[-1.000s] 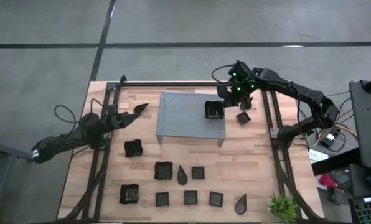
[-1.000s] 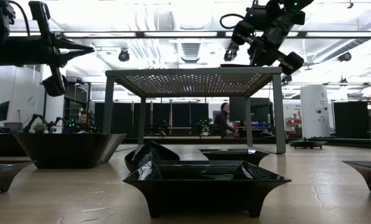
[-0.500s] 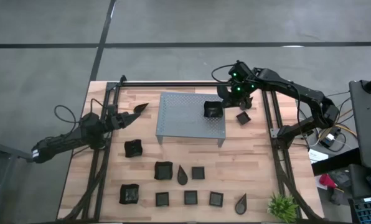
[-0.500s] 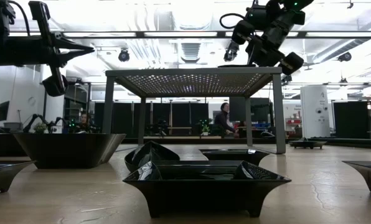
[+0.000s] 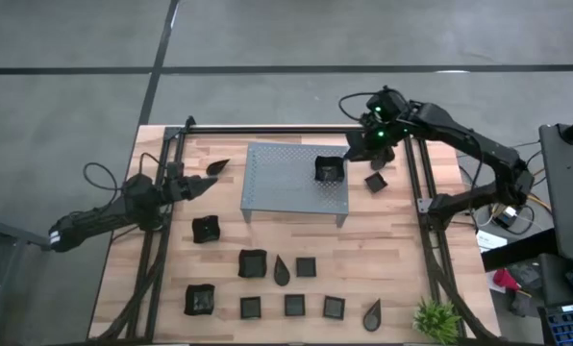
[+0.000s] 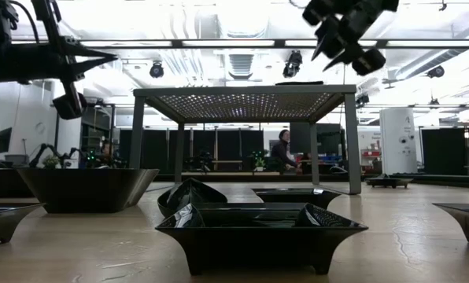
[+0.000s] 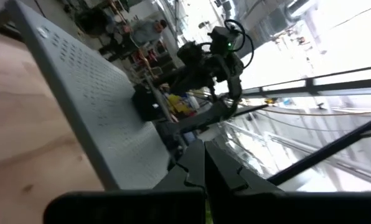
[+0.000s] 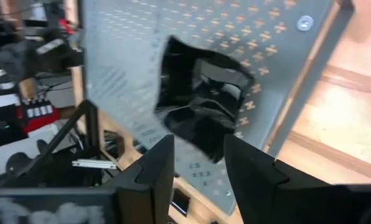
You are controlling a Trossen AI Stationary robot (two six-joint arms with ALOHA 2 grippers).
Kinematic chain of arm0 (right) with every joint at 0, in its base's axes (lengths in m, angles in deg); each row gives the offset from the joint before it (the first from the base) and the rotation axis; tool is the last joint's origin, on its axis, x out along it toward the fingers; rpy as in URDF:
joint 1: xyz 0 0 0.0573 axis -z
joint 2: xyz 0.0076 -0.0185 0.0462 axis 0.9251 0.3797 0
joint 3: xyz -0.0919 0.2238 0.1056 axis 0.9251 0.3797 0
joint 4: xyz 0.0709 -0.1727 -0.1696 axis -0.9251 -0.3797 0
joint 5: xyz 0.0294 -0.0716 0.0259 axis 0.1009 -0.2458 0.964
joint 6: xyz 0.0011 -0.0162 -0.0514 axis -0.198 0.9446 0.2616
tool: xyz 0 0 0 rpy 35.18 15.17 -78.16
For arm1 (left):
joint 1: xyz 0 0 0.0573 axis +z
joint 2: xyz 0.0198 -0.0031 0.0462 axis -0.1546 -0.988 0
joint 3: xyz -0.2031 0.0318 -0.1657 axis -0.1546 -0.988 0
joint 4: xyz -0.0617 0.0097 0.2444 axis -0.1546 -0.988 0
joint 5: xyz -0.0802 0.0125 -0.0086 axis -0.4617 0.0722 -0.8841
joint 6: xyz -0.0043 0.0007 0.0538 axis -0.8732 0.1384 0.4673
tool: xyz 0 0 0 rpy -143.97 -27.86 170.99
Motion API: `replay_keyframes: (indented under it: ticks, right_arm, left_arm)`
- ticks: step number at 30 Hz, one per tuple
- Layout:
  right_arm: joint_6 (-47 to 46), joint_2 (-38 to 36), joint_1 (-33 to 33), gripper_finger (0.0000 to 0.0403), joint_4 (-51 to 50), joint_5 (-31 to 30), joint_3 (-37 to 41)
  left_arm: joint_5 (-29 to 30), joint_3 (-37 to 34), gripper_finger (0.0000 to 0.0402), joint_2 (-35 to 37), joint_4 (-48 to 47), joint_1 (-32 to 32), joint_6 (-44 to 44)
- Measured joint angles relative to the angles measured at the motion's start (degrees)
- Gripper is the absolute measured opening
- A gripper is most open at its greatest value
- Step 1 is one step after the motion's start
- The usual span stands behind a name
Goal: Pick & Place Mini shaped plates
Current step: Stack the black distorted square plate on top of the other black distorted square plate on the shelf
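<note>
Your right gripper (image 5: 361, 152) is just past the rack's (image 5: 277, 183) right edge, its fingers spread with nothing between them. A square plate (image 5: 330, 170) sits on the rack, so that drop looks done. Your left gripper (image 5: 202, 183) is shut and empty, with a teardrop plate (image 5: 217, 166) lying on the table near its fingertips. Next, open the left gripper and reach down for that plate.

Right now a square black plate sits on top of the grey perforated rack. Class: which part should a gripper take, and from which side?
Take the square plate by one raised rim wall, one finger inside the bowl and one outside, coming straight down from above. It sits upright and open-topped on the perforated rack, with bare rack around it. The right gripper, fingers open, is just off the rack's edge and nearest to it.
</note>
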Motion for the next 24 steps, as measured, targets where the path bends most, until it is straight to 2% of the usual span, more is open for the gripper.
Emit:
replay_keyframes:
  ticks: [7,16,20,24]
  right_arm:
    - [1.4,-6.4,-1.8,0.0132,0.6,-3.1,-0.2]
    - [4.9,-11.8,-7.2,0.0118,5.5,-10.6,-0.2]
    - [1.5,-11.6,-9.2,0.0114,5.3,-11.2,-0.2]
    - [1.6,-10.1,-11.3,0.011,5.3,-11.3,-0.2]
  left_arm:
    - [-1.2,0.0,0.0,0.0,0.1,0.0,-5.0]
    - [-3.2,2.2,0.0005,0.0,0.0,0.0,-3.7]
    - [-3.4,4.0,0.0041,-0.4,-4.4,0.0,-3.2]
    - [-8.2,7.4,0.0098,-1.5,-10.8,0.0,1.7]
